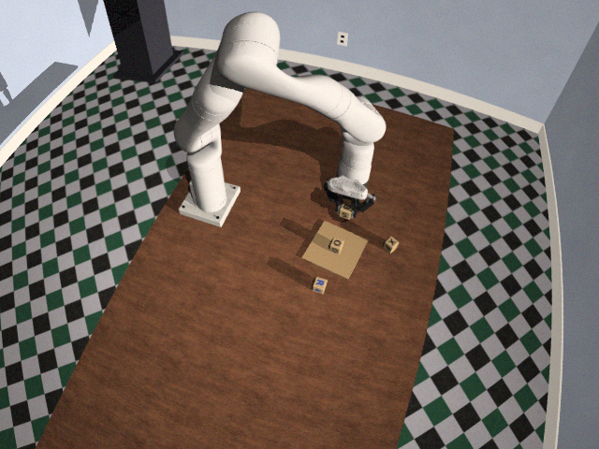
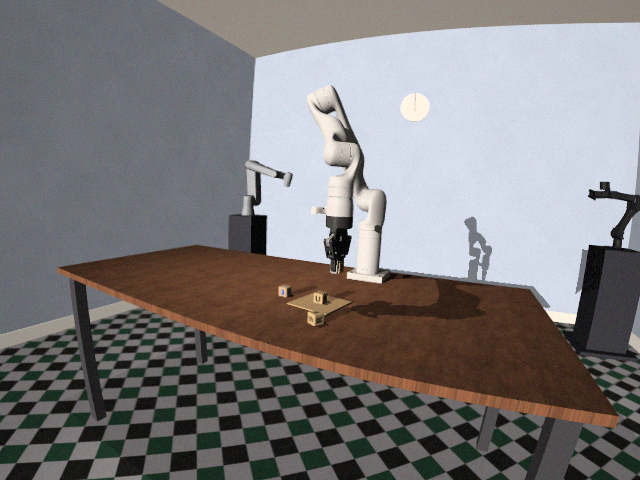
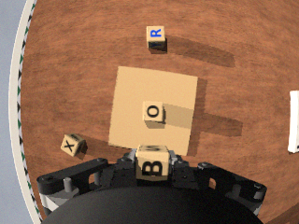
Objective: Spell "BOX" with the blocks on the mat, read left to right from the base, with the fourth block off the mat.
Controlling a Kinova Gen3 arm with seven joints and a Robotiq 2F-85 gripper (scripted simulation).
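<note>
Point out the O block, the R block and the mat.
O block (image 1: 336, 244), top view, its lettered top face.
R block (image 1: 319, 284), top view, its top face.
Mat (image 1: 341, 267), top view, bare near corner.

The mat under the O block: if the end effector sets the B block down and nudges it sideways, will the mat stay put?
Probably not reliably. The mat looks thin and lies loose on the table, so a sideways push could slide it. The O block adds little weight. Placing the B block straight down seems safer.

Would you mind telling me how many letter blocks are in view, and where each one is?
4. The B block is held in the gripper above the table; the O block sits on the mat; the X block and R block lie off it.
</note>
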